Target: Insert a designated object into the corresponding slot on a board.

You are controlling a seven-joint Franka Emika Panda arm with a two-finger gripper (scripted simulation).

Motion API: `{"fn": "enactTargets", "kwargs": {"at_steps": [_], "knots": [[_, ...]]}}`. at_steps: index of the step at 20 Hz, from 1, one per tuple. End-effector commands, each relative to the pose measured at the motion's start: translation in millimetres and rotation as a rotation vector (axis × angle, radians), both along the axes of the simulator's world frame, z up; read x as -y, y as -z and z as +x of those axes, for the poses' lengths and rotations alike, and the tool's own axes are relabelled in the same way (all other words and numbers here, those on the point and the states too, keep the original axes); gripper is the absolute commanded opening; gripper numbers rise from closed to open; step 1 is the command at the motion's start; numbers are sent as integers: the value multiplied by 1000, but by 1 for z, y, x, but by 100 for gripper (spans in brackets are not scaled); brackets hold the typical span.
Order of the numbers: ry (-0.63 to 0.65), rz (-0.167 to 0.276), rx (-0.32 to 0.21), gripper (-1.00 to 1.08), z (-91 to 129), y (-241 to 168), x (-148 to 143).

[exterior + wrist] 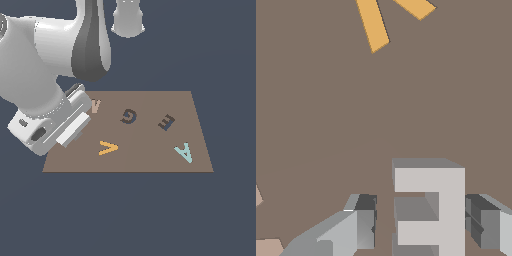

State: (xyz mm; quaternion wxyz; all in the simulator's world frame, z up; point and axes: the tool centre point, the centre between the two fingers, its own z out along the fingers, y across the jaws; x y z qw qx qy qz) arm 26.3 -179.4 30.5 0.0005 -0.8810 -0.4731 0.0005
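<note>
Fingers (363,220) of the gripper (423,225) stand on 2 sides of the grey-white E (431,207) in the wrist view. The jaws are spread, with a gap between each finger and the letter, so nothing is pinched. The E lies flat on the brown board (150,155). An orange V (107,147) lies near it. In the exterior view, the big white arm hides the E. The dark E slot (166,122) is well apart, toward the exterior view's right. A dark G shape (128,116) sits between the gripper and the slot. A pale blue A (184,152) lies near the slot.
</note>
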Motion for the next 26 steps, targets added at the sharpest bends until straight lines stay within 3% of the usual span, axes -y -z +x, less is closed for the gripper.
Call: {"fn": "enactTargets", "kwargs": {"at_steps": [1,15,26], "knots": [[0,0,1,-100,0,1,0],[-19,-1,2,-100,3,0,-3],[-276,-1,3,-100,31,-2,-57]]}}
